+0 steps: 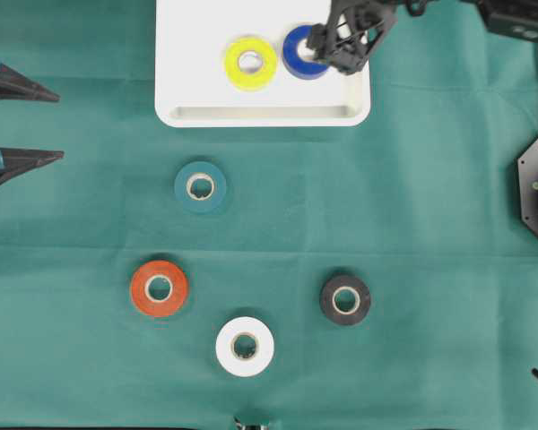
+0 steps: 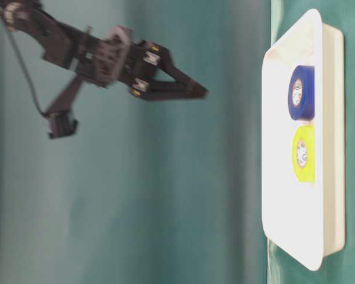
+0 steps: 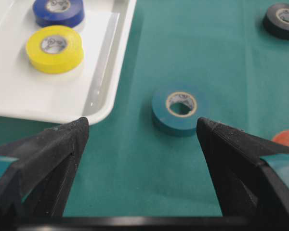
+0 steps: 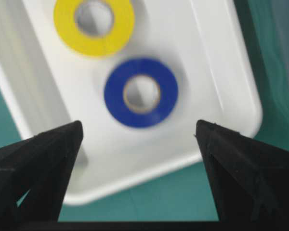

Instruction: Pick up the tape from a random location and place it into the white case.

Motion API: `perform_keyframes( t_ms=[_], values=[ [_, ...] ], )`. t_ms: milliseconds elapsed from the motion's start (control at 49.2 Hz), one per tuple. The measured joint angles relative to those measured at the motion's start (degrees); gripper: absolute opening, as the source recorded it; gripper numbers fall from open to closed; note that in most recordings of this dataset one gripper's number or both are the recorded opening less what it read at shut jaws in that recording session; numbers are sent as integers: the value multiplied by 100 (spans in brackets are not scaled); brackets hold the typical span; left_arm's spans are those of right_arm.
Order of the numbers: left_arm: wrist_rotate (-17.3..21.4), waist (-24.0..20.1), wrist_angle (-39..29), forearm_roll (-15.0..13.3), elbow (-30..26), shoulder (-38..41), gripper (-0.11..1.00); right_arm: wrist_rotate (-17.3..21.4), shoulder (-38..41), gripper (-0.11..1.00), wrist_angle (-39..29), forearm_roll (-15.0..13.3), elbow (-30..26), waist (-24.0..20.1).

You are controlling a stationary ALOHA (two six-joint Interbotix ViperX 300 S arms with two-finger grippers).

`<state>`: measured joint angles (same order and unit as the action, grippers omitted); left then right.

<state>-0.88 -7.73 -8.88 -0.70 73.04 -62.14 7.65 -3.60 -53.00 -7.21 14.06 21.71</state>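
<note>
Overhead, the right end effector (image 1: 345,45) gapes wide above the blue tape (image 1: 301,54) in the white case (image 1: 197,54).

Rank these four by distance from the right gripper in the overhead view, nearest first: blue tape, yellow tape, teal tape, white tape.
Measured from the right gripper:
1. Blue tape, in the white case, beneath it.
2. Yellow tape, beside blue.
3. Teal tape, on cloth below the case.
4. White tape, near the bottom edge.

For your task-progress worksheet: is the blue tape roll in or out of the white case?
In: the blue tape roll lies flat on the white case floor beside the yellow tape roll.
</note>
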Motion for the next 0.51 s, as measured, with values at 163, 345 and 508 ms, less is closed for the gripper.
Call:
perform_keyframes(
  t_ms=[163, 345, 508],
  values=[
    [0, -88, 0, 0, 0, 0, 98, 158, -290, 90, -580, -44, -255, -9],
    [0, -114, 0, 9, 0, 0, 98, 378, -571, 90, -879, -316, -378, -9],
    [0, -114, 0, 0, 9, 0, 98, 475, -615, 90, -861, -404, -378, -9]
  ],
)
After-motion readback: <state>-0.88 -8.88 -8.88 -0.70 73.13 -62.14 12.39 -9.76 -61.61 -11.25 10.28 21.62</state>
